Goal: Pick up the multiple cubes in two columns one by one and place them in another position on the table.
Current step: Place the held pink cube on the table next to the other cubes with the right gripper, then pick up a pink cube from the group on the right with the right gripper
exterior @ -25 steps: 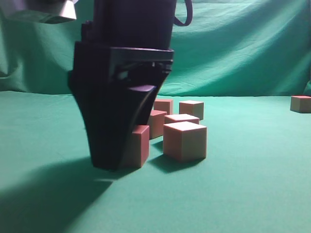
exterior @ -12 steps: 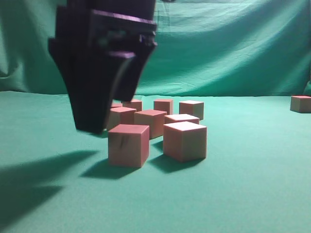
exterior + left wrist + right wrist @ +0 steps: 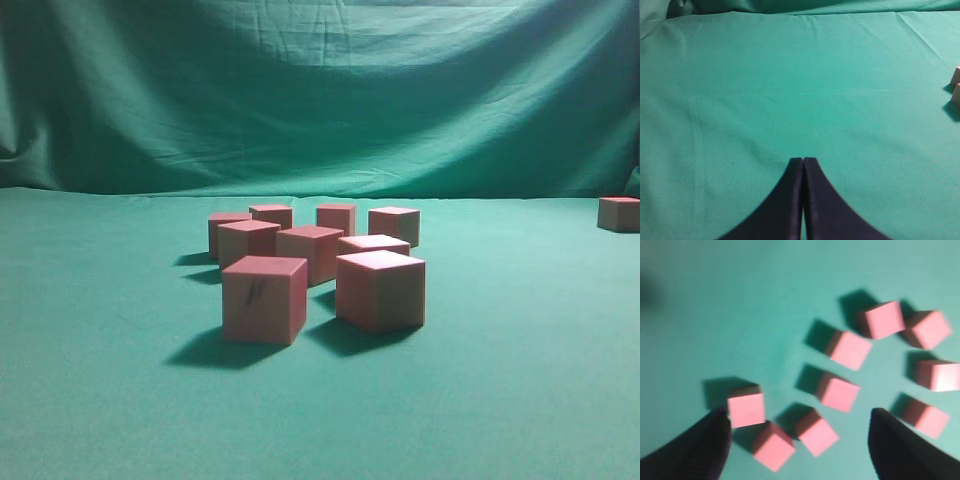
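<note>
No readable text, labels, brands, numbers or signs are found in any view. Only a dark smudge is noted on the front face of the nearest cube (image 3: 264, 299); it is not legible as writing.

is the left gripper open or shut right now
Shut: the left gripper's two dark fingers meet with no gap, holding nothing, above bare table.

The black gripper that stood low over the smudged cube (image 3: 264, 298) a second ago has lifted clear and left the exterior view. With it gone, the two cubes behind the smudged cube, one (image 3: 248, 241) and another (image 3: 229, 231), show in full, and its shadow is off the worktop (image 3: 100, 380) beside that cube.
</note>
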Motion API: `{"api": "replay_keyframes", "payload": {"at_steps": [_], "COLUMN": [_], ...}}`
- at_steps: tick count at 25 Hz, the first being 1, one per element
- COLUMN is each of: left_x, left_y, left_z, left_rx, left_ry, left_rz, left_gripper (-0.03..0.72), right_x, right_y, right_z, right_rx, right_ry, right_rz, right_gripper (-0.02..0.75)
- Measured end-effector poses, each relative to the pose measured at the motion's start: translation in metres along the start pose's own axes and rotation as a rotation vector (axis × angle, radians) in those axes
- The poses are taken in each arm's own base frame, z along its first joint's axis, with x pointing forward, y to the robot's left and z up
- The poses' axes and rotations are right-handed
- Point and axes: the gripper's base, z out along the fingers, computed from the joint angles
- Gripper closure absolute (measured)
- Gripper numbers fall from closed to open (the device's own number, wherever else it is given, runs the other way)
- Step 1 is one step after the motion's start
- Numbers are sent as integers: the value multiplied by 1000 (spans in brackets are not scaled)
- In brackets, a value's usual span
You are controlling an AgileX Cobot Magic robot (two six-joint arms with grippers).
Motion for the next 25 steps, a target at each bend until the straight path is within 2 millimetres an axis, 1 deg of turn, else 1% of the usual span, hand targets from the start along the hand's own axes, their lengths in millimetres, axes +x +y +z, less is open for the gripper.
{"api": "replay_keyframes", "payload": {"at_steps": [3, 5, 8, 9, 11, 12, 13, 15, 18, 21, 23, 25], "left_x": [0, 0, 0, 0, 0, 0, 0, 0, 0, 0, 0, 0], "left_y": [0, 0, 0, 0, 0, 0, 0, 0, 0, 0, 0, 0], "left_z": [0, 0, 0, 0, 0, 0, 0, 0, 0, 0, 0, 0], "left_rx": [0, 0, 0, 0, 0, 0, 0, 0, 0, 0, 0, 0], "left_ry": [0, 0, 0, 0, 0, 0, 0, 0, 0, 0, 0, 0], "left_rz": [0, 0, 0, 0, 0, 0, 0, 0, 0, 0, 0, 0], "left_gripper": [688, 688, 688, 688, 688, 688, 688, 688, 688, 688, 688, 688], "right_x": [11, 24, 59, 74, 106, 119, 136, 166, 211, 240, 252, 260], "right_y": [-15, -31, -73, -88, -119, -130, -142, -159, -174, -181, -189, -197], "right_z": [-28, -48, -70, -77, -81, -82, -79, -71, -55, -39, -28, -16], "right_rx": [112, 176, 249, 267, 286, 286, 275, 239, 171, 143, 152, 158], "right_ry": [-22, -44, -58, -58, -40, -33, -18, 7, 31, 32, 31, 31], "right_rz": [19, 85, 271, 343, 491, 555, 627, 757, 945, 1070, 1133, 1166], "right_gripper": [208, 208, 208, 208, 208, 208, 208, 208, 208, 208, 208, 208]}}
